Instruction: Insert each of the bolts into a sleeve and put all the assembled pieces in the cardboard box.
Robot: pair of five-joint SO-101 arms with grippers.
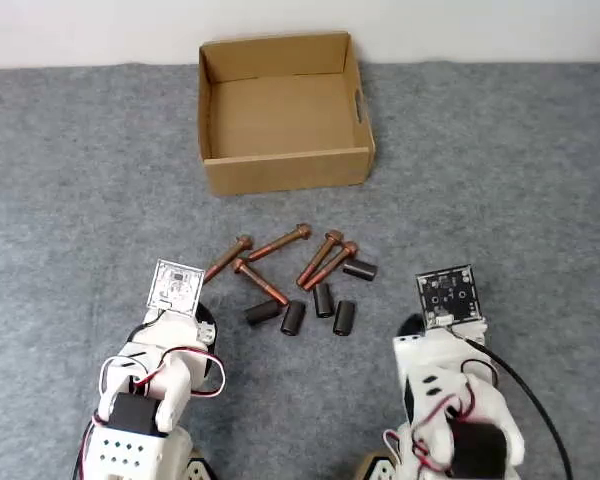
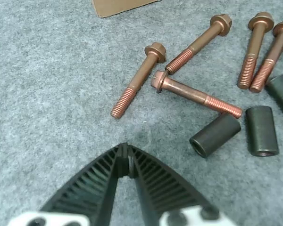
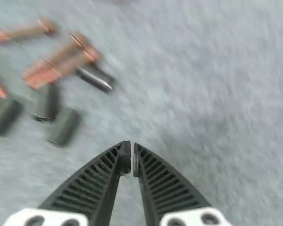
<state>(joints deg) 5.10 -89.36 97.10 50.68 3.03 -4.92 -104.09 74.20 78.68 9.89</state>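
Several copper bolts [image 1: 278, 243] and several short black sleeves [image 1: 323, 299] lie loose in a cluster on the grey carpet. The open cardboard box [image 1: 280, 160] stands behind them, with nothing inside. My left gripper [image 2: 126, 149] is shut on nothing, just short of the threaded end of a bolt [image 2: 139, 80], with a sleeve [image 2: 215, 134] beside it. My right gripper [image 3: 131, 153] is also shut on nothing, over bare carpet a little away from the nearest sleeve [image 3: 63, 126] and a pair of bolts [image 3: 61, 59]. All bolts and sleeves are separate.
The left arm [image 1: 150, 390] and the right arm [image 1: 455, 400] sit at the near edge, either side of the cluster. Bare carpet lies to the left and right of the parts and around the box. A white wall runs behind the table.
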